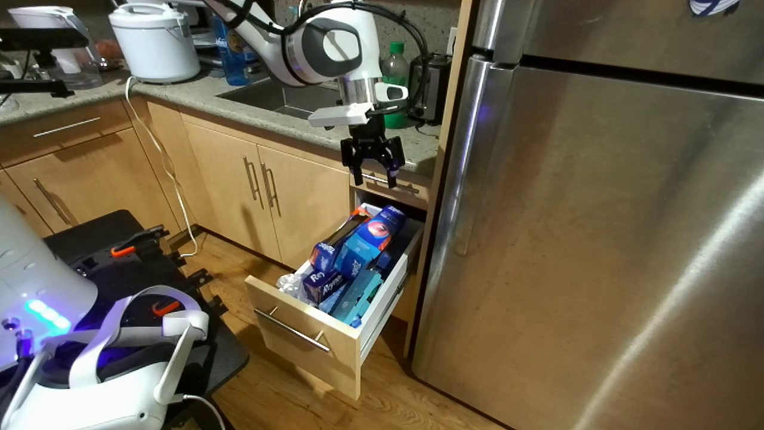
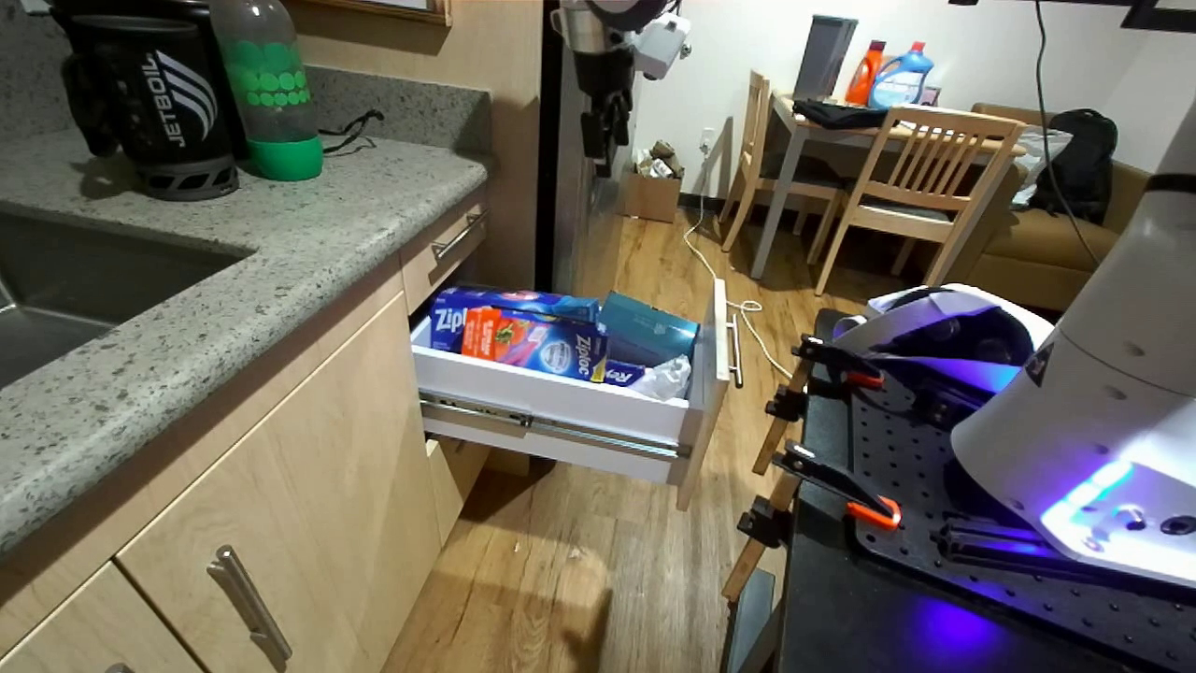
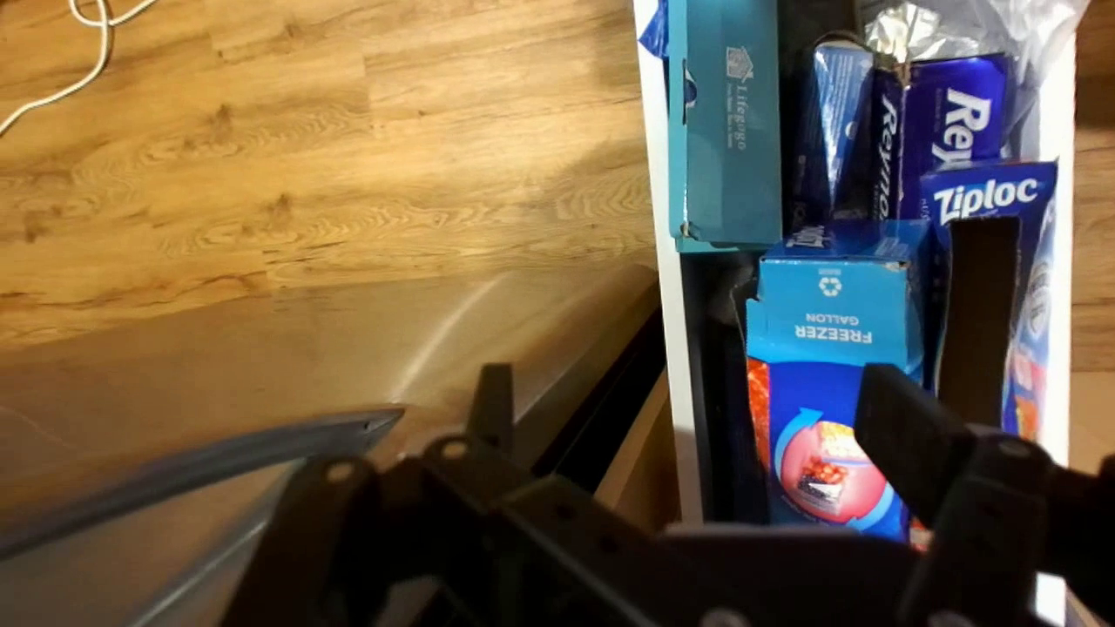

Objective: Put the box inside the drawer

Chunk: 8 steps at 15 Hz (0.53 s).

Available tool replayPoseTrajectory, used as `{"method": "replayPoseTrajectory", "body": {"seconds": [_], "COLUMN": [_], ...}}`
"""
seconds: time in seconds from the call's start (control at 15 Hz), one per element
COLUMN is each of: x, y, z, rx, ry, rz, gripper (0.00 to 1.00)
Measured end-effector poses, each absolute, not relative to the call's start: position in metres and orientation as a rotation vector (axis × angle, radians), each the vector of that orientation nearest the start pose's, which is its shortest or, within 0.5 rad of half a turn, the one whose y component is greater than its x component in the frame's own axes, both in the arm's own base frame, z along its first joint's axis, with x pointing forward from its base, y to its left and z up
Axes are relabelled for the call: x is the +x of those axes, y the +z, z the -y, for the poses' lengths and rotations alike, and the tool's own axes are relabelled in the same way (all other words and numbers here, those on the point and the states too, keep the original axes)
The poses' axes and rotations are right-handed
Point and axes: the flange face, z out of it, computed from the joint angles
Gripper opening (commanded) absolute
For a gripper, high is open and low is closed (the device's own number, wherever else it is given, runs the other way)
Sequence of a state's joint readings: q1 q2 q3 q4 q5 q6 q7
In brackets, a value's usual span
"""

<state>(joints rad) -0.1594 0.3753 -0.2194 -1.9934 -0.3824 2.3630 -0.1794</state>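
The drawer (image 1: pixel 307 346) is pulled out and has a light wood front and white sides. It also shows in an exterior view (image 2: pixel 551 383) and in the wrist view (image 3: pixel 659 174). Blue Ziploc packages (image 1: pixel 379 230), Reynolds boxes (image 3: pixel 958 113) and a teal box (image 3: pixel 732 131) lie inside it. The small whitish box does not show in any view; it is hidden or out of view. My gripper (image 1: pixel 375 179) points down above the rear of the drawer, apart from its contents. It is open and empty, its fingers wide apart in the wrist view (image 3: pixel 687 374).
A steel fridge (image 1: pixel 585 239) stands close beside the drawer. The speckled counter edge (image 2: pixel 308 280) and a shut upper drawer (image 2: pixel 448 238) are behind it. The black robot table (image 2: pixel 841 598) with clamps and a white headset (image 1: pixel 119 370) stands opposite the drawer front.
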Motion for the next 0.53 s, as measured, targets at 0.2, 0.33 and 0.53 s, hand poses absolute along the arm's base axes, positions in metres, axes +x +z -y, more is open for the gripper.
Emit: {"method": "replayPoseTrajectory", "body": {"seconds": [0.2, 0.33, 0.53], "x": [0.543, 0.532, 0.524], "y": [0.299, 0.310, 0.327], "z": [0.224, 0.223, 0.220], "rx": [-3.488, -3.501, -3.508], "ry": [0.135, 0.101, 0.003], "rz": [0.201, 0.232, 0.244], "gripper": [1.00, 1.00, 1.00]}}
